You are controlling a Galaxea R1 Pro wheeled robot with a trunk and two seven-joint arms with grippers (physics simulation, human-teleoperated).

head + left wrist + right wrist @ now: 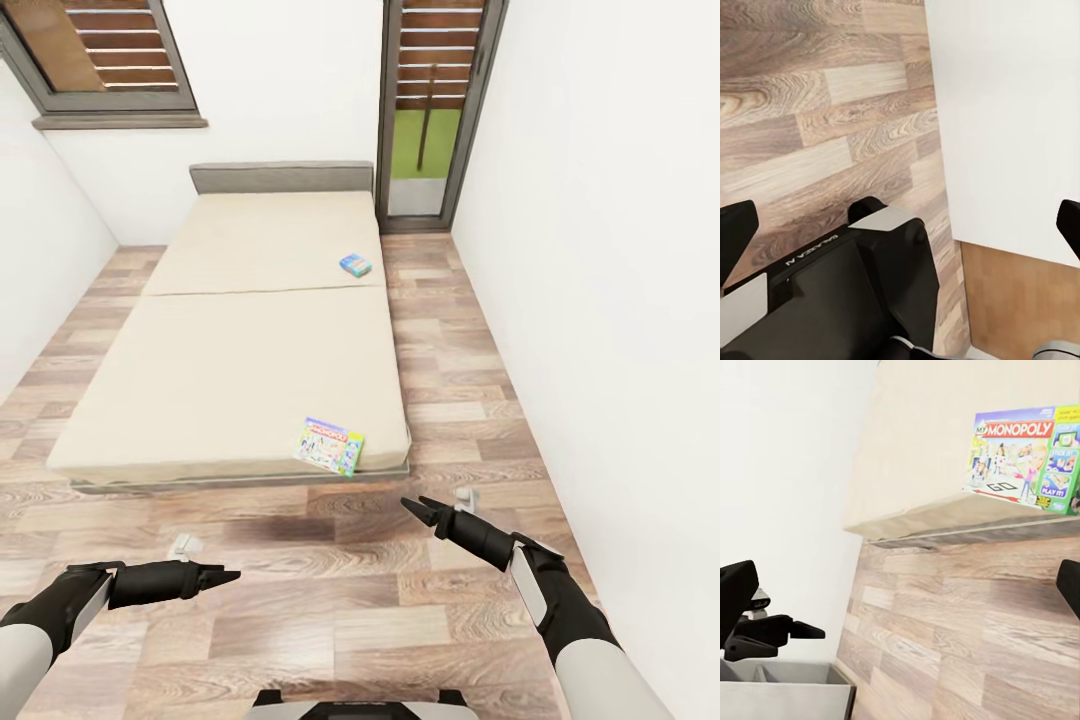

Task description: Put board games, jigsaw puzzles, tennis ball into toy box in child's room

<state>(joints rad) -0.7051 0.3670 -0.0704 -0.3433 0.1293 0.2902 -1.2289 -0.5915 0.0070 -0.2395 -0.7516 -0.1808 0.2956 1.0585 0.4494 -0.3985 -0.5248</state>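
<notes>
Closest in, the black two-finger right gripper [418,505] hangs empty over the wood-plank floor [330,590] with its fingers spread; same for the black left gripper [228,576], far as I can tell; next I'd roll closer and slide under the flat, glossy green-and-purple Monopoly board game box [329,445] overhanging the near edge of the soft beige mattress [230,370]; small blue board game box [355,265] lies farther up, near the bed's right edge.

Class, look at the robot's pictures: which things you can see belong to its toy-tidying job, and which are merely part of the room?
Belongs to the job:
Monopoly board game, near the bed's foot corner
small blue board game, further up the mattress
bed

Just the room:
wood-plank floor
window
glass door
</notes>
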